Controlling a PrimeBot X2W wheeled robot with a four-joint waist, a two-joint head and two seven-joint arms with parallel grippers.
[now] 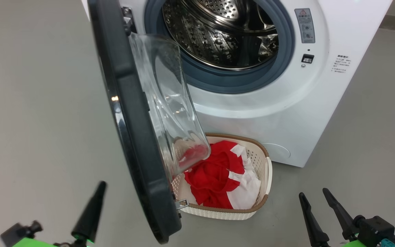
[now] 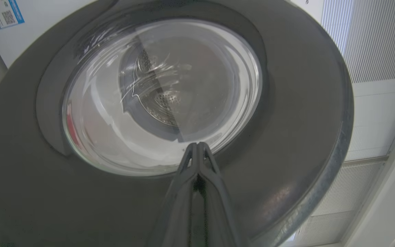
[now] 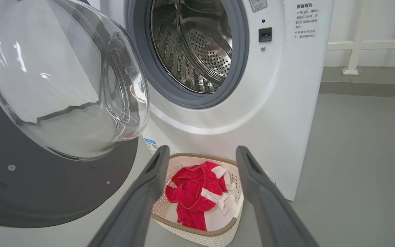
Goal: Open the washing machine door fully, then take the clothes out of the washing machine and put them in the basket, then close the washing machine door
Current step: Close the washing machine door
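Note:
The white washing machine (image 1: 286, 113) stands with its door (image 1: 129, 113) swung out, edge-on to my head view, the glass bowl (image 1: 170, 103) facing the drum. The visible part of the steel drum (image 1: 225, 34) holds no cloth. At the machine's foot sits the basket (image 1: 218, 213), holding the red and white clothes (image 1: 214, 175). My left gripper (image 1: 100, 188) is shut and holds nothing, left of the door, pointing at the door's outer face (image 2: 286, 103). My right gripper (image 1: 312, 193) is open and empty, near the basket's right side. Beyond its fingertips (image 3: 149, 185) lie the basket (image 3: 197, 236) and clothes (image 3: 190, 192).
Grey floor (image 1: 36, 103) spreads left of the door and right of the machine (image 1: 372, 144). The door's lower edge overhangs the basket's left part. A white rail (image 3: 355, 44) runs along the wall behind the machine's right side.

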